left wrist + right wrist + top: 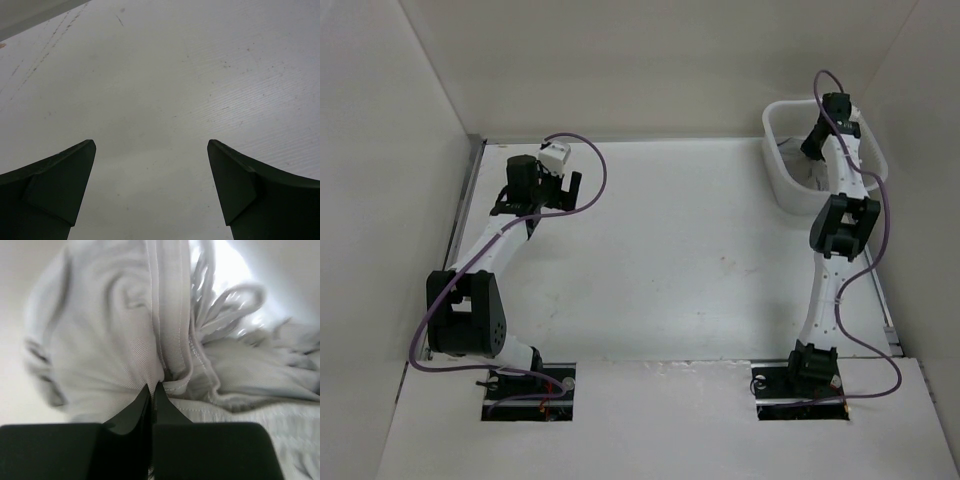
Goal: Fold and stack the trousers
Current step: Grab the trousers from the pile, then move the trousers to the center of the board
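Top: right gripper (811,152) down inside white tub (770,150), far right.
Left wrist: left gripper (151,147) spread wide over bare table (165,75), holding nothing.
Right wrist: fingers pressed together, pinching fold of trousers (100,330), bunched in tub.
Step, likely: pulling trousers out. Next: lift clear, lay flat on table.

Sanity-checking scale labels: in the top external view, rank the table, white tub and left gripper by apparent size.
1. table, largest by far
2. white tub, clearly smaller
3. left gripper, smallest, though it sits nearer the camera than the tabletop
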Controlling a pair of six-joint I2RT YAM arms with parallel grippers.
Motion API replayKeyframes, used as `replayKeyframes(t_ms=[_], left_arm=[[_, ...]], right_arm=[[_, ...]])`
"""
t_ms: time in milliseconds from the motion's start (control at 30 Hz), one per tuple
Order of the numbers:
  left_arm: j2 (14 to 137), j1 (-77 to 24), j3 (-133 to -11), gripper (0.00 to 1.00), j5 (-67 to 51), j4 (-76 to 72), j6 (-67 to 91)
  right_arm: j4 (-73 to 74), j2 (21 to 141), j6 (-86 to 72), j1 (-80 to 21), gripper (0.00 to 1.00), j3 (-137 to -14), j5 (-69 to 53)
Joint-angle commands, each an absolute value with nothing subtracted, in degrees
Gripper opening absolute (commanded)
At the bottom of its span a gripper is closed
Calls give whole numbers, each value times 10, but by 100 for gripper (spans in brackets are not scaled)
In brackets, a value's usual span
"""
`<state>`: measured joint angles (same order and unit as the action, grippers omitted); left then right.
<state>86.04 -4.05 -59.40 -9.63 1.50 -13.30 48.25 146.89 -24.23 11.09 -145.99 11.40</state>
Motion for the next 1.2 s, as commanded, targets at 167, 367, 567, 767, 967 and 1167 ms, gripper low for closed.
replayKeyframes(t_ms=[167, 367, 567, 767, 967, 1167], left_arm=[[791, -36, -585, 100, -89, -18, -131], [704, -26, -528, 100, -73, -40, -127], [617, 20, -474, 100, -48, -69, -81], [562, 80, -452, 100, -47, -65, -44], [548, 119, -464, 100, -52, -54, -28], [546, 140, -480, 100, -69, -56, -28]], right_arm=[[132, 1174, -148, 49, 0, -1358, 288], [-149, 1057, 51, -62, 0, -1317, 323], [-321, 1020, 185, -263, 0, -1368, 116], [-323, 1050, 201, -448, 0, -1462, 0], [-308, 1072, 157, -521, 1, -1518, -61], [-277, 1026, 109, -493, 2, -1345, 60]])
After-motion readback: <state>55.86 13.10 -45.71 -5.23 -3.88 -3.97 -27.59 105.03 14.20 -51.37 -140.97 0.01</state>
